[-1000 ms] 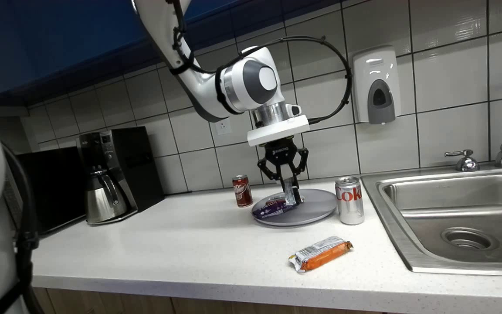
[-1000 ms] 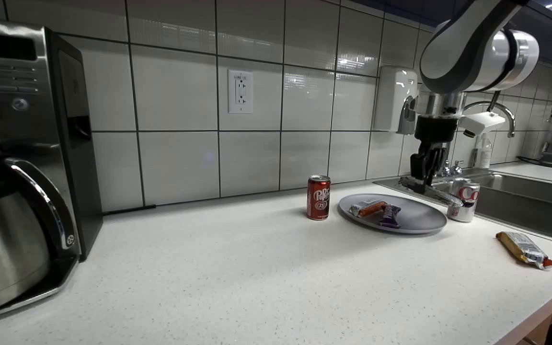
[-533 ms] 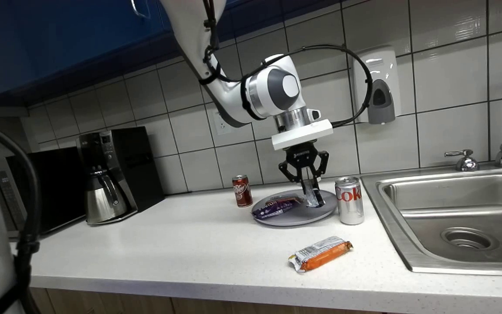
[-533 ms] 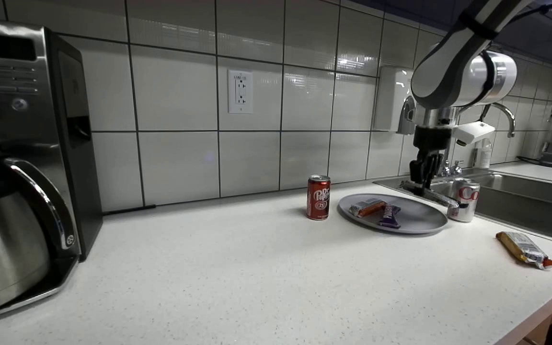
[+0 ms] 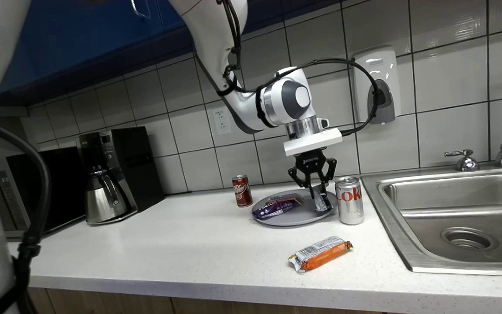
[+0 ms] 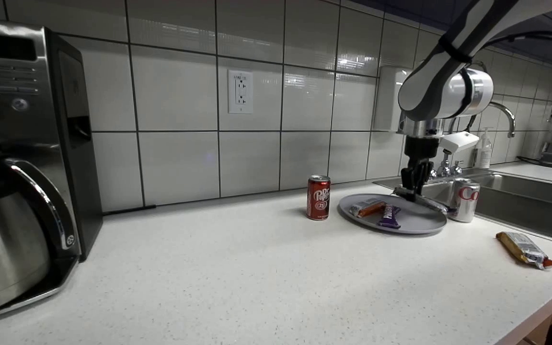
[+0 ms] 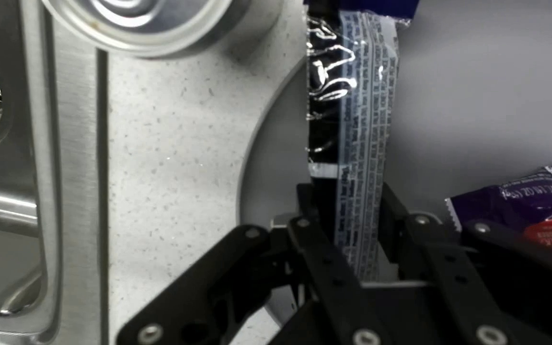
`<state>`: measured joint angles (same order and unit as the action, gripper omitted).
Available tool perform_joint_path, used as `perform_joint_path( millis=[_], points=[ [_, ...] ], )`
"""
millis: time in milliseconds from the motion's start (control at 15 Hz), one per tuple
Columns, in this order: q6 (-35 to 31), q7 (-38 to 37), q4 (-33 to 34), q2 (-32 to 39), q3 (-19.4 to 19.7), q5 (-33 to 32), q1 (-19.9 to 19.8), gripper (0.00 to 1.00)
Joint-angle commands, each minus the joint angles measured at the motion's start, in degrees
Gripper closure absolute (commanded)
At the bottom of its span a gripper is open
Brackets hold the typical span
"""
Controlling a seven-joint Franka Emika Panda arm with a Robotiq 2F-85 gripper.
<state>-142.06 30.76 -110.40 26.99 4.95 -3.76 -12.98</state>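
Claw [image 7: 347, 206] clenched on slim black wrapped bar [image 7: 360, 105] with pale printed strip and purple end. It's over a flat round grey plate [image 5: 300, 217], on the part nearest the rectangular stainless-steel sink [image 5: 392, 220], pointing roughly at the front edge of the white speckled bench [image 5: 168, 253]; can't tell if it touches plate. Plate sits toward bench's back edge. Also on plate: shiny purple wrapped bar [image 6: 390, 218] and orange-and-silver wrapped bar [image 6: 368, 208], touching or nearly so. Red cylindrical metal can [image 6: 318, 197] upright near back edge, just beside plate, side away from sink. Silver cylindrical metal can [image 5: 349, 205], red lettering, upright between plate and sink. Another orange-and-silver wrapped bar [image 5: 320, 254] lies apart from claw, toward front edge. Boxy black-and-steel coffee maker [image 5: 135, 170] at back edge, well apart from plate. White plastic soap dispenser [image 5: 377, 65] on pale tiled wall [image 5: 451, 74] above back edge.
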Motion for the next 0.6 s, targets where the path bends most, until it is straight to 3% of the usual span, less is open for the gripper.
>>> perform_joint_path(
  millis=[0, 333, 400, 533],
  points=[
    [3.48, 0.74, 5.45, 3.37, -1.83, 0.58, -1.57, 0.92],
    [3.87, 0.13, 7.9, 5.33, -2.19, 0.55, -1.69, 0.92],
    [4.15, 0.13, 8.03, 5.25, -2.18, 0.38, -1.64, 0.42],
    [4.0, 0.53, 7.95, 4.95, -2.5, 0.62, -1.84, 0.34]
  ],
)
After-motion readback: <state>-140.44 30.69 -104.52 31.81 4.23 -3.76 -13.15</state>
